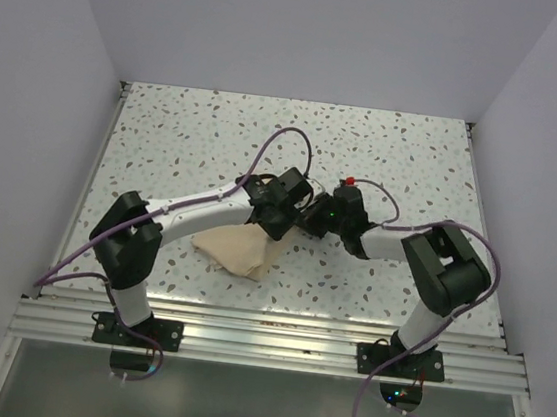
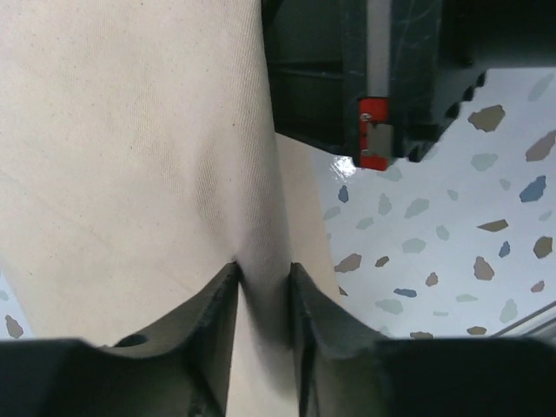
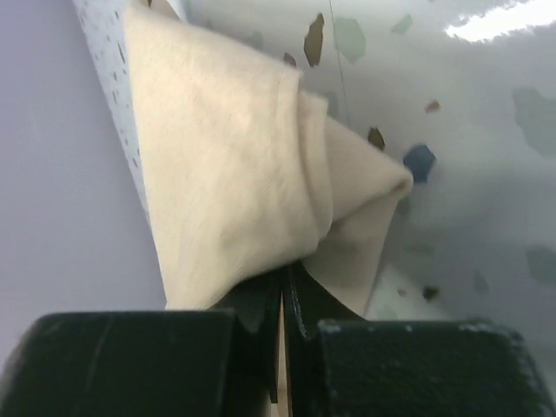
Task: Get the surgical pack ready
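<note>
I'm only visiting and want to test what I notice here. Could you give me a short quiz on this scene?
1. True or false: the cloth lies spread flat as one open sheet.
2. Of the left gripper and right gripper, which has cloth between its fingers? A) left only B) right only C) both
3. What colour is the cloth?

Key: 1 false, it is folded and bunched. 2 C. 3 beige.
</note>
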`<state>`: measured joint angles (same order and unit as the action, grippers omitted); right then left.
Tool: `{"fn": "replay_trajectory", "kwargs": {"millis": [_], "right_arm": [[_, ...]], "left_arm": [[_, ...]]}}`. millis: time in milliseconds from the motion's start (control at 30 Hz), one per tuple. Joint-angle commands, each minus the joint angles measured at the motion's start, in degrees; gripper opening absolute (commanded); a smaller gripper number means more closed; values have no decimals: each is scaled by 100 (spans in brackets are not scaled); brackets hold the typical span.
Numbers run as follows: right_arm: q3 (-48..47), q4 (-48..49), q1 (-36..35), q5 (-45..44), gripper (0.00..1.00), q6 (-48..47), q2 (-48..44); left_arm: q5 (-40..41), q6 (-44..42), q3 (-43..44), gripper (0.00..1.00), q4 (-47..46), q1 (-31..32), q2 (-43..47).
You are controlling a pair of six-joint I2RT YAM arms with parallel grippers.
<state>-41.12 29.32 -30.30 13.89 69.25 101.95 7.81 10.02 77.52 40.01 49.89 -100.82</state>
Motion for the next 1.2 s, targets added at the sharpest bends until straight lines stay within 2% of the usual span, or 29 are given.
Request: {"fn": "replay_trajectory", "kwargs": {"millis": [0,67,200,300,367,400,467,500,533,600,733,833,967,1167], "right_arm": [[165,-1943,60,290,3,-1027,-894],[219,-2481,112,133,4,-1431,-1571],[-44,-3598,375,184,6,-1889,-2266],[-211,-3522,727,586,6,-1907,-2347],[-439,-3495,824,807,6,-2012,-2015],[-727,-3399,816,1095,6,-2047,-1865],[-1245,-3092,824,1457,5,-2083,-1296],[-1423,-2995,824,1659,5,-2048,-1066],[-1616,-2959,816,2061,5,-1934,-881],[-2135,-2774,798,2328,4,-1863,-416],[-2576,-2572,728,2776,4,-1670,157],[-2305,-2082,701,3031,4,-1408,430],[-1366,-1247,701,3198,4,-1283,589],[-626,-499,763,3243,3,-1353,993]], "left_arm": [[-385,132,-61,38,16,83,413],[-403,167,-18,45,51,56,501],[-508,281,53,49,148,-5,773],[-753,377,-121,48,60,-181,1089],[-1087,413,-324,43,-186,-391,1318],[-1324,439,-508,35,-265,-462,1371],[-1806,466,-702,28,-546,-682,1468],[-1931,466,-851,19,-643,-743,1477],[-2028,474,-904,16,-818,-831,1442],[-2292,474,-1097,8,-1020,-867,1398],[-2863,562,-1440,0,-1608,-875,1266],[-3075,694,-1792,0,-1916,-876,1248],[-3321,756,-2371,0,-2146,-876,1336],[-3156,712,-2926,0,-2138,-893,1257]]}}
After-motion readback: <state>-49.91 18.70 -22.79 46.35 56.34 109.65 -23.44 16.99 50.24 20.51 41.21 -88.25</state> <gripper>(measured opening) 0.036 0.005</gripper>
